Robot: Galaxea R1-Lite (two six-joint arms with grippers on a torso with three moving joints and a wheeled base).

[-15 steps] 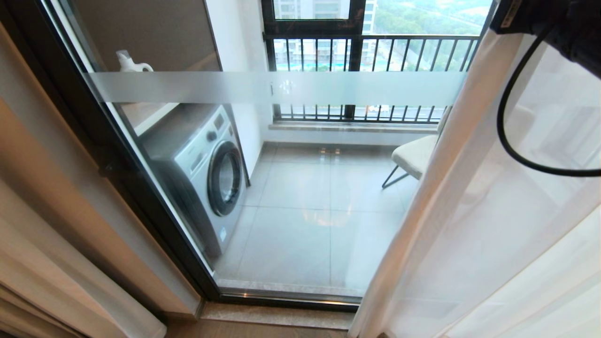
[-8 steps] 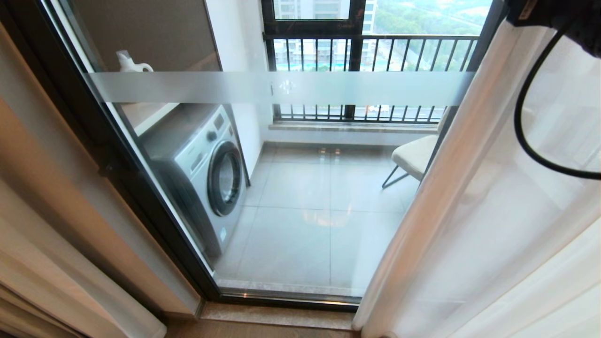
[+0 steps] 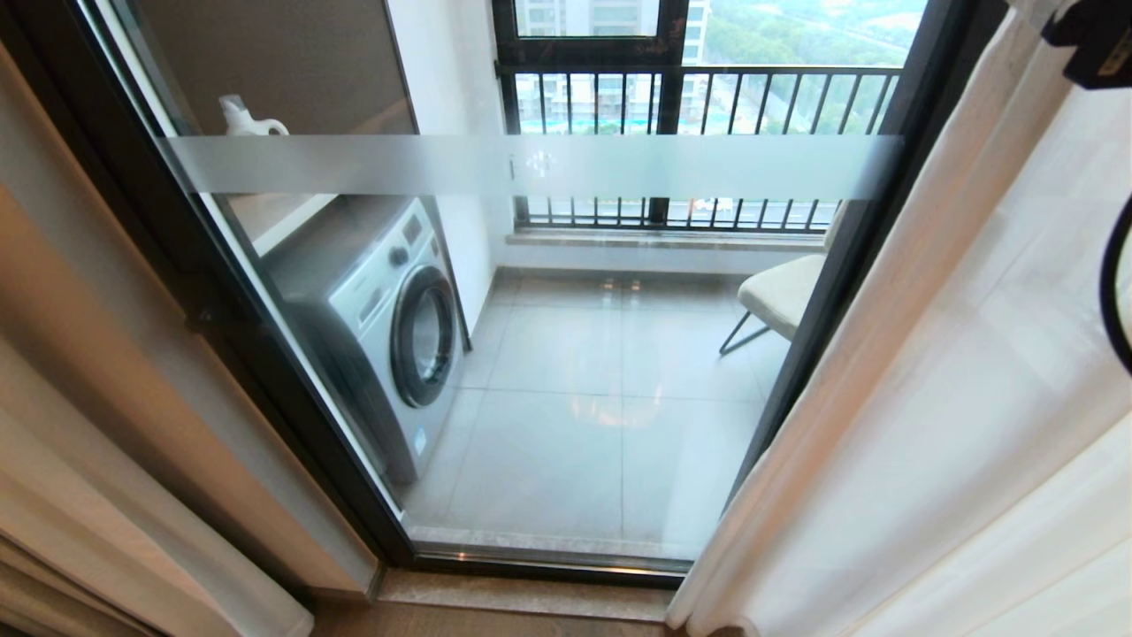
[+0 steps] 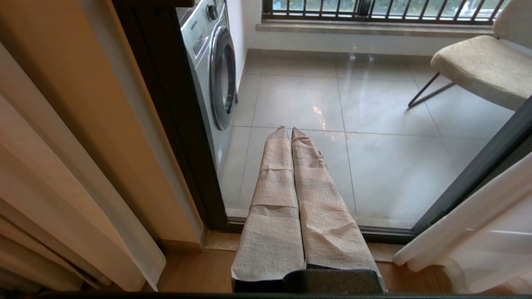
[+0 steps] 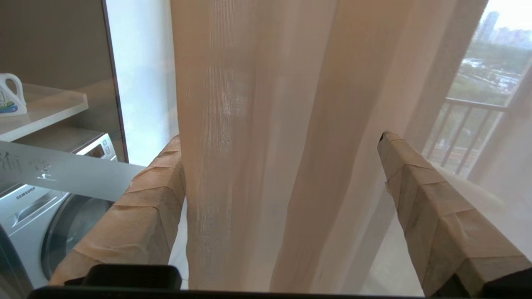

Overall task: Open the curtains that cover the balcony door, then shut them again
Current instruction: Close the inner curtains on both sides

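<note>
Looking down, I saw the left end effector pinched closed, holding nothing, low before the balcony door. On the right, the right end effector gaped wide around the curtains, with the washing machine beyond.

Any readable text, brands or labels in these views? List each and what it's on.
"SAMSUNG": on the front panel of the washing machine, right wrist view.
Pale characters on the frosted band of the balcony door: present, too faint to read.
Label on the white detergent jug on the shelf: too blurred to read.
Sticker low on the washing machine's front, head view: too small to read.
</note>
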